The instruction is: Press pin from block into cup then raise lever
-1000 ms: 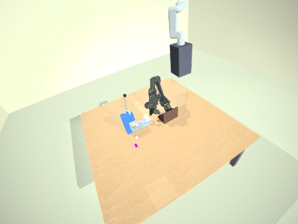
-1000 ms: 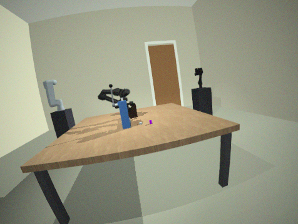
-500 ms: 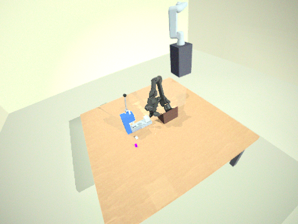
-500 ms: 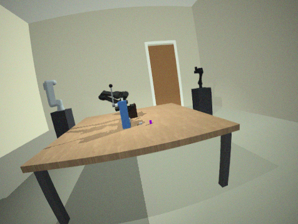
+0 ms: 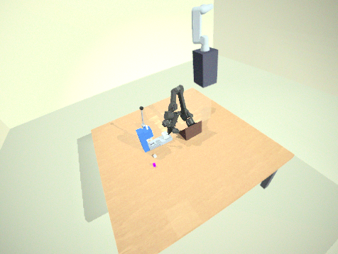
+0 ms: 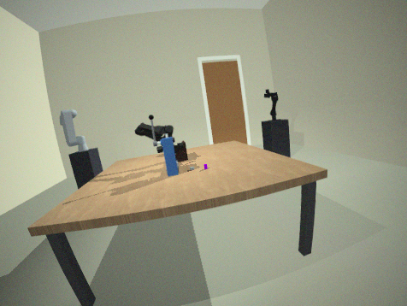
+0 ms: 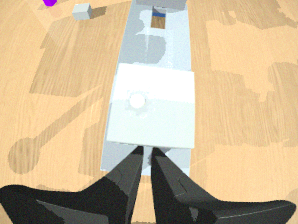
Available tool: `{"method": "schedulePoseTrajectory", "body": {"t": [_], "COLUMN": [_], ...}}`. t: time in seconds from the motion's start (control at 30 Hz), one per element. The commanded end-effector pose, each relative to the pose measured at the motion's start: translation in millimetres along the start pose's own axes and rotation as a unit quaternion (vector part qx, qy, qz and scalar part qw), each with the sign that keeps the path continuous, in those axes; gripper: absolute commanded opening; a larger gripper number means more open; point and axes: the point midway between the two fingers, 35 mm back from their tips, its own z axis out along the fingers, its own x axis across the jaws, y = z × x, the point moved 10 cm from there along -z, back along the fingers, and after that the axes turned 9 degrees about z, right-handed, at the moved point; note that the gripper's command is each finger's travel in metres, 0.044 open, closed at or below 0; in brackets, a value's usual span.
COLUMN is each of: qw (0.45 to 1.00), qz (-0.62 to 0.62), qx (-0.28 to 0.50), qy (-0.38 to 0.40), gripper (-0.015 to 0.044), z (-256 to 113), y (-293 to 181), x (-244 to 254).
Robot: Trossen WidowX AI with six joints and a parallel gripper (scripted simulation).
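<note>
The white block lies on the pale press bed, at the end away from the blue press frame. Its round pin shows on top, left of its middle. The bed's rectangular hole lies beyond the block, near the press head, so the pin is not over it. The lever stands up. My gripper is shut and empty, its tips at the block's near edge; contact cannot be told. The punch tip and the cup cannot be made out.
A small pale grey cube and a purple block lie on the table beside the press. A dark brown panel stands close to the arm's base.
</note>
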Motion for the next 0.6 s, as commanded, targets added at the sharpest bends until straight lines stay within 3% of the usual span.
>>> {"method": "schedulePoseTrajectory", "body": {"t": [0.0, 0.57], "qw": [1.0, 0.998], "qz": [-0.003, -0.003], "qx": [-0.006, -0.056], "qy": [0.002, 0.009], "gripper": [0.003, 0.003], "z": [3.7, 18.8], "y": [2.3, 12.2], "x": [0.6, 2.5]}}
